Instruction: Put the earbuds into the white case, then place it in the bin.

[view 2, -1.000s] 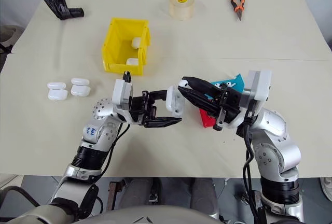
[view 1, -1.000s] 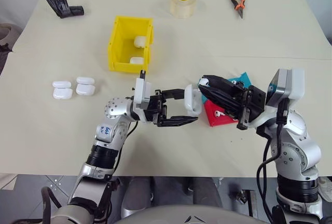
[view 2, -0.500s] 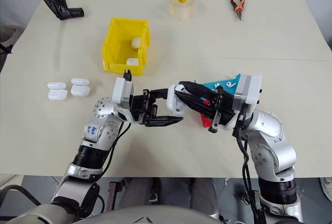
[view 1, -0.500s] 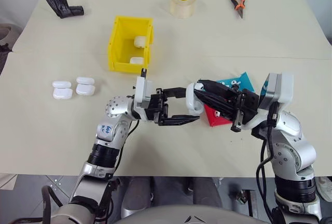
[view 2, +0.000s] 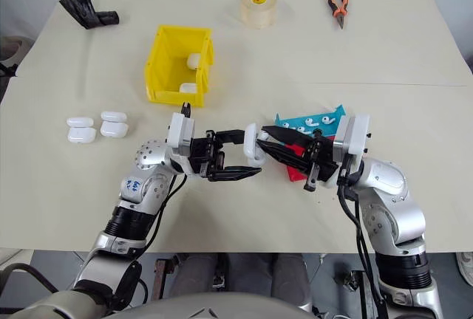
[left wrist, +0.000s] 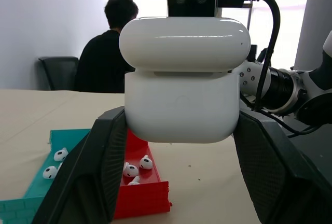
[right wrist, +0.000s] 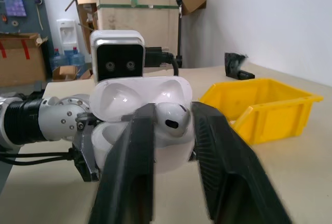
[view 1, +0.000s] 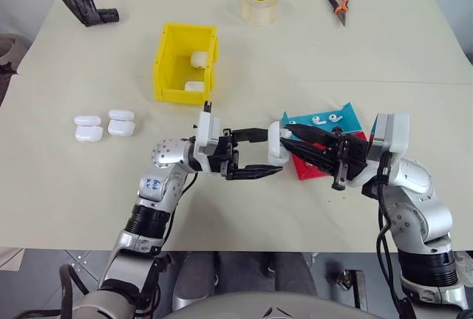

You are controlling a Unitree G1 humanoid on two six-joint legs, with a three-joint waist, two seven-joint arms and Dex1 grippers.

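**Ana:** Since a second ago the right gripper point(view 1: 284, 142) has dropped lower and closed in on the white case point(view 1: 278, 142), so the blue tray point(view 1: 347, 115) behind it is more exposed than it was.

**Ben:** What's holding that case?

**Ana:** The left gripper point(left wrist: 176, 146), same spot as before. Its two fingers are clamped on the sides of the case's lower half, above the table point(view 1: 89, 186). The lid is hinged open; the right wrist view shows the inside of the lid and the wells.

**Ben:** Anything in it?

**Ana:** One of the earbuds point(right wrist: 171, 117) sits at the mouth of the case, between the right gripper's fingers. They stand a little apart on either side of it; I cannot tell if they still pinch it.

**Ben:** The trays?

**Ana:** The blue one holds a few loose earbuds. The red tray point(left wrist: 142, 193) touching it holds a few more.

**Ben:** And the bin?

**Ana:** The bin point(view 1: 168, 68) stands well behind the left arm with two closed cases point(view 1: 196, 72) inside, against its right wall. Two more spare cases point(view 1: 104, 126) lie side by side on the table to the left.
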